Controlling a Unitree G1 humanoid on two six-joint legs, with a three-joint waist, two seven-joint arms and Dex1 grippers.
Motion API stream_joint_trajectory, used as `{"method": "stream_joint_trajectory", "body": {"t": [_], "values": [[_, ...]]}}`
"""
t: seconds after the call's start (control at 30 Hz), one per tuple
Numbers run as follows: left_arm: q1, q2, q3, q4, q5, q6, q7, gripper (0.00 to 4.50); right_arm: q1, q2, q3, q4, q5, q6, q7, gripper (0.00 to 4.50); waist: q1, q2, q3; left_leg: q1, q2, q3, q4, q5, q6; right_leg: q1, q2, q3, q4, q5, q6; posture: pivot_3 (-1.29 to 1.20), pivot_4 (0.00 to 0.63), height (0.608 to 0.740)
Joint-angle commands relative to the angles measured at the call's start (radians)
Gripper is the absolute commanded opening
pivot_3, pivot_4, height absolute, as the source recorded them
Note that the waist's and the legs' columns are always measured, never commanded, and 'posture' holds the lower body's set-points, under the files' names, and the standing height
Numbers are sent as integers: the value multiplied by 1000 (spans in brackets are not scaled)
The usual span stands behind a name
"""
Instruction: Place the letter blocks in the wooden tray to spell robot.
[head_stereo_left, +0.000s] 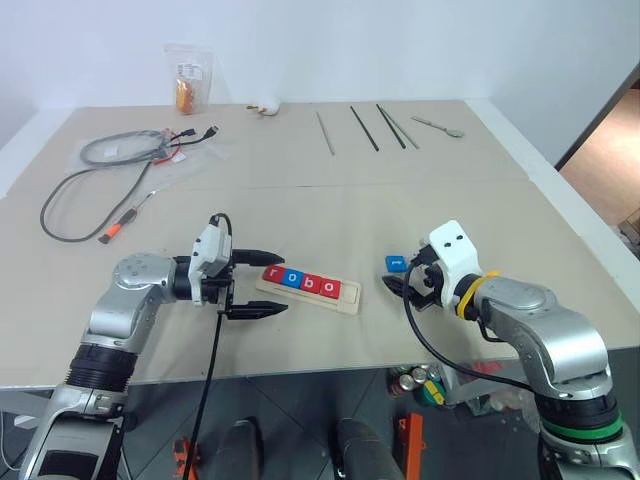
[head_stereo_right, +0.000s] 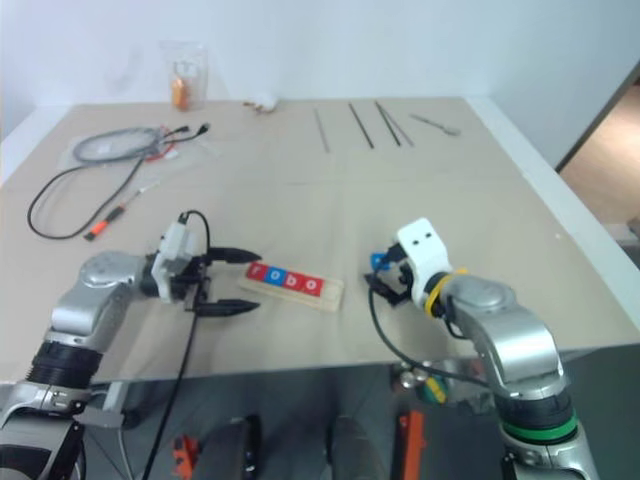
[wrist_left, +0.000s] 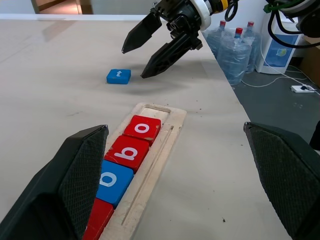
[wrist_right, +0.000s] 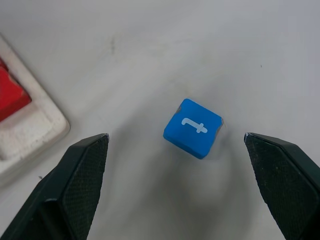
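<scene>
Blocks (head_stereo_left: 300, 282) reading r, o, b, o fill our tray (head_stereo_left: 347, 297), its last slot seemingly bare, while the blue t (wrist_right: 193, 128) lies on the table between our right gripper's (head_stereo_left: 414, 285) spread jaws, and our left gripper (head_stereo_left: 262, 284) gapes beside the tray.

a coiled grey cable with a black plug (head_stereo_left: 110, 150) lies on the pale tabletop (head_stereo_left: 300, 210) at its far left, beside an orange-handled tool (head_stereo_left: 125, 217). a clear plastic bag with orange contents (head_stereo_left: 187, 78) stands at the back edge, near a small white object (head_stereo_left: 266, 109). thin dark rods (head_stereo_left: 362, 128) and a metal spoon (head_stereo_left: 437, 125) lie toward the back. clear water bottles with coloured caps (wrist_left: 235, 47) stand on the floor.
</scene>
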Motion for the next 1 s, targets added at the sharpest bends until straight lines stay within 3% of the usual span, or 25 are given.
{"method": "stream_joint_trajectory", "body": {"t": [0.03,0.27,1.0], "values": [[-30,-8,2,3,-6,-18,-12,4500,-28,68,-52,-70,21,79,-69,4485,0,0,0,0,0,0,0,0,0,0,0,0,0,0,0,0,150,740],[-39,-20,-2,20,-1,-25,-21,4500,-36,144,-63,-41,-34,144,-198,4485,0,0,0,0,0,0,0,0,0,0,0,0,0,0,0,0,150,740],[-32,-22,-3,22,1,-36,-23,4500,-65,239,-71,69,-69,107,-288,4485,-1,0,0,0,0,0,0,0,0,0,0,0,0,0,0,0,150,740]]}}
